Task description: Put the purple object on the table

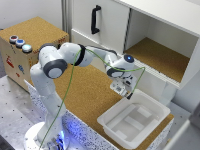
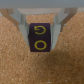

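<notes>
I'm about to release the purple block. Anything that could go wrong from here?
1. In the exterior view the hand hangs near the white tub; the purple object could bounce into it off the table.
2. The wrist view shows the block held between the fingers above cork; its height is unclear, so it may tumble.

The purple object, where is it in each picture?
Exterior view: too small to make out; it would be in the gripper, beside the white tub.
Wrist view: the purple object sits mid-picture between the gripper fingers.
Shared landmark: the cork table, also.
</notes>
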Controlling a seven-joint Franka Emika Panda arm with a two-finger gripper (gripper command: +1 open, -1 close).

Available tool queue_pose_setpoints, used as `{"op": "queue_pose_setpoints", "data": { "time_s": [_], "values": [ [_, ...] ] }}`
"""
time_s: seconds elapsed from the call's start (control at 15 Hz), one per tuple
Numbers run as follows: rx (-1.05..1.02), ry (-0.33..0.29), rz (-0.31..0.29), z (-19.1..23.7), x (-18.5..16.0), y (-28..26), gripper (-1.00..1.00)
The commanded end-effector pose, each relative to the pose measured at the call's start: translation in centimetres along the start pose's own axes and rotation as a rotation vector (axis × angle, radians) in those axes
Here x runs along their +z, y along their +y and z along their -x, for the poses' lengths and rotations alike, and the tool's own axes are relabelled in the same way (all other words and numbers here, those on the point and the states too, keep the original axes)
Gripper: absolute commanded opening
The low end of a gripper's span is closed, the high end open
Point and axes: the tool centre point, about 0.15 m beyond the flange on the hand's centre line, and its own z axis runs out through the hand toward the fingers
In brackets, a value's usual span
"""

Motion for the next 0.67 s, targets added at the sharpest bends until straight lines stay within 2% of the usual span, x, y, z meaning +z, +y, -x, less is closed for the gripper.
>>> {"op": "queue_pose_setpoints", "data": {
  "time_s": [0.0,0.13,0.2,0.33,0.6],
  "values": [
    [0.146,0.064,0.136,-0.4,3.7,-0.4,-1.00],
    [0.142,0.060,0.145,-1.2,3.8,-0.4,-1.00],
    [0.129,0.055,0.157,-1.5,3.7,-0.6,1.00],
    [0.110,0.059,0.159,-2.1,2.5,-1.1,1.00],
    [0.111,0.102,0.165,-2.9,-2.3,-1.4,1.00]
  ]
}}
